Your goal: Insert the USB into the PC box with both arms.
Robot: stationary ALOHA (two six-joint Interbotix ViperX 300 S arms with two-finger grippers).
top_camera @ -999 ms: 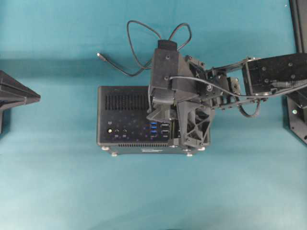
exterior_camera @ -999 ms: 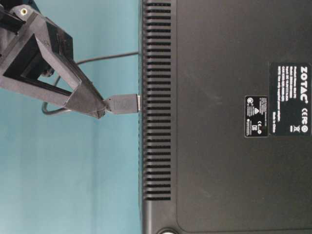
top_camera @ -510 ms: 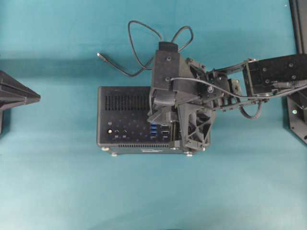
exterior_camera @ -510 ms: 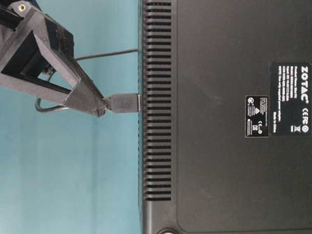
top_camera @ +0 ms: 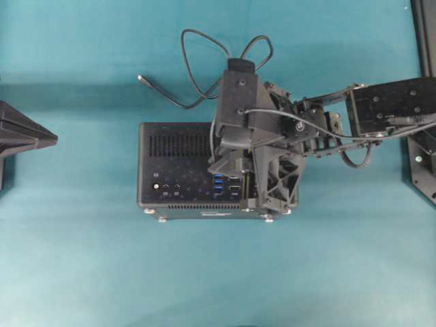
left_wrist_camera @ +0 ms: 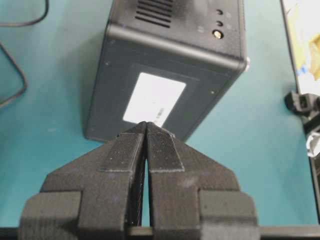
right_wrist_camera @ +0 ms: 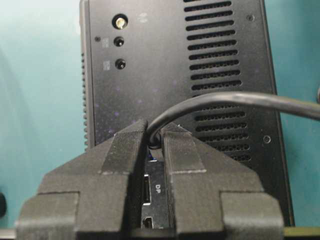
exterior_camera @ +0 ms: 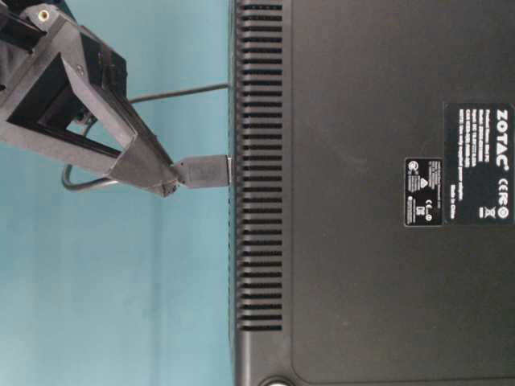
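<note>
Looking down from the overhead view, I see the black rectangular PC box (top_camera: 178,163) with its vent slots and blue ports sitting in the middle of the frame on the teal table surface (top_camera: 82,272), its right half covered by my right arm's black truss-like gripper (top_camera: 235,178). In the right wrist view that right gripper (right_wrist_camera: 152,137) has its fingers (right_wrist_camera: 125,150) pinched on the plug end of the thin black USB cable (right_wrist_camera: 230,102), which arcs away to the right edge of the frame across the box's vent slots. From table level, the plug (exterior_camera: 203,170) sticks out level from the fingertips and its metal tip meets the slotted edge of the box (exterior_camera: 257,161); whether it is seated in a port I cannot tell from here. The rest of the cable loops on the table at the upper middle of the overhead frame, its small connector end (top_camera: 142,79) lying well apart from the box at upper left. My left gripper (left_wrist_camera: 146,131) hangs well away from the box's side panel with its white label (left_wrist_camera: 154,99), fingers pressed together on nothing; overhead it sits at the far left edge (top_camera: 27,136).
</note>
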